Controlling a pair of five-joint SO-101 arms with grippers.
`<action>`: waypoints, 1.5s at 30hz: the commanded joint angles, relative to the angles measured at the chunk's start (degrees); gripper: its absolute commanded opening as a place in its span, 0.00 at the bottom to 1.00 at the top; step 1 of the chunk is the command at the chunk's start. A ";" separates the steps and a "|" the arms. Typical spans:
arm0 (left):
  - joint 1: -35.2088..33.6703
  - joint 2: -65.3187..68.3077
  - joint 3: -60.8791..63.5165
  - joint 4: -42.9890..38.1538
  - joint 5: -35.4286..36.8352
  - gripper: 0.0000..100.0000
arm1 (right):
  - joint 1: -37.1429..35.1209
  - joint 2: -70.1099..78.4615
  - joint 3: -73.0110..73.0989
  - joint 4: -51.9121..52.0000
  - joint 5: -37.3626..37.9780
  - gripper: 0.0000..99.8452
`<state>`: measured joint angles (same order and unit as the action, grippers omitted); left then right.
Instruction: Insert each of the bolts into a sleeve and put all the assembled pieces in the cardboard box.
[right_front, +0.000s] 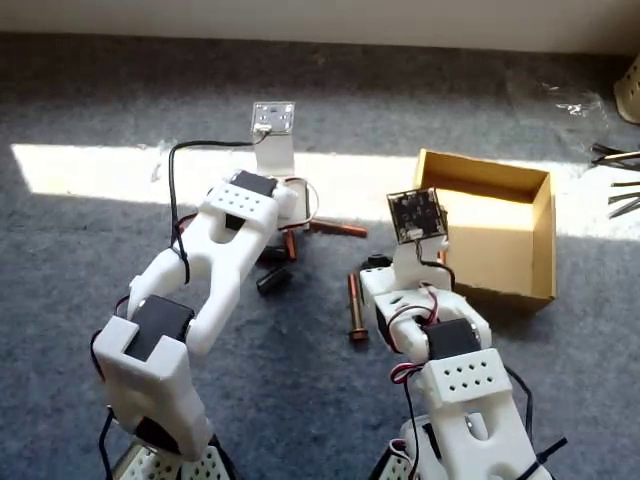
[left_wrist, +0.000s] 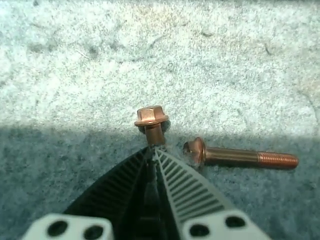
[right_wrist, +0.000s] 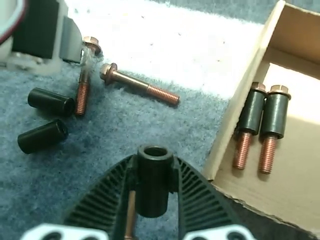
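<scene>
The left tool (left_wrist: 152, 148) is pinched narrow on a copper bolt (left_wrist: 151, 120), gripping the shank just under the flanged head. The rest of the shank is hidden between the ribbed fingers. In the right wrist view that same bolt hangs roughly upright with its threaded end down at the grey carpet (right_wrist: 125, 125), and I cannot tell whether the end touches.

Just beside it a loose bolt (left_wrist: 240, 158) lies flat, its head toward the held one and close to it, though contact is hard to judge. Near the held bolt's threaded end lie a loose sleeve (right_wrist: 50, 100) and a second loose sleeve (right_wrist: 42, 136), both on their sides and apart from each other. From above, the left arm partly covers them.

The right tool (right_wrist: 152, 161) is clamped on a black sleeve (right_wrist: 152, 185), with the open bore facing away from the wrist. The sleeve's lower end shows as a rounded edge between the fingers. A thin copper strip shows in the gap there, too little of it to identify. From above, a third bolt (right_front: 356, 305) lies on the carpet just beside the right arm's front.

The cardboard box (right_wrist: 235, 115) sits to the right, cut off at the frame edge. Two assembled pieces (right_wrist: 265, 125) lie side by side inside it by the near wall, heads away from the wrist.
</scene>
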<state>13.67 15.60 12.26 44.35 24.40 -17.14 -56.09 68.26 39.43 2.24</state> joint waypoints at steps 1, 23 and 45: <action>-0.04 -0.40 -2.68 -0.26 0.26 0.02 | 0.22 -1.19 -0.48 -1.45 0.97 0.00; -4.53 0.84 -1.36 -3.69 0.18 0.10 | 0.22 -1.19 -0.48 -1.45 0.97 0.00; -3.91 6.73 -6.46 -3.52 0.00 0.10 | 0.22 -1.19 -0.48 -1.54 1.05 0.00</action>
<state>9.54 23.96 8.40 41.36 24.40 -17.14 -56.09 68.26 39.43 2.59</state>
